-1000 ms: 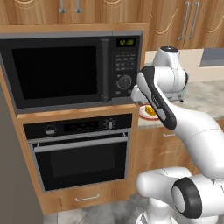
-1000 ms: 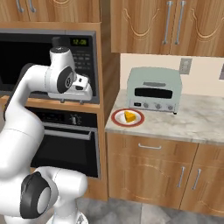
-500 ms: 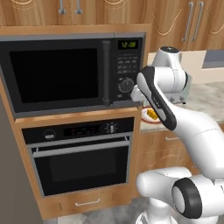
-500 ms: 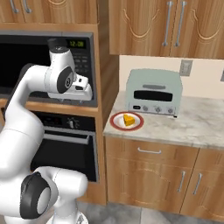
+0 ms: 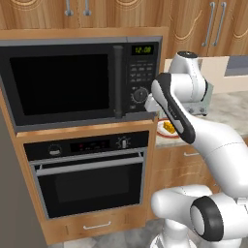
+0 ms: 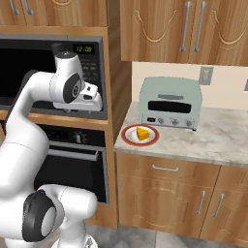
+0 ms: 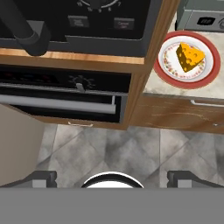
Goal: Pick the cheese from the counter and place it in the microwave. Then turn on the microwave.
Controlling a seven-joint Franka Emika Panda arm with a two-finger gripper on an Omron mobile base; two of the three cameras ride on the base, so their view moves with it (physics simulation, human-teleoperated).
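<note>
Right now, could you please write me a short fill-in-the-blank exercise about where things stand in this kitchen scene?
1. The cheese lies on a red-rimmed ____ on the counter.
2. The microwave door is ____.
3. Behind the cheese stands a pale-green ____.
4. The pincer is open and holds ____.

Missing words: plate; closed; toaster oven; nothing
</note>
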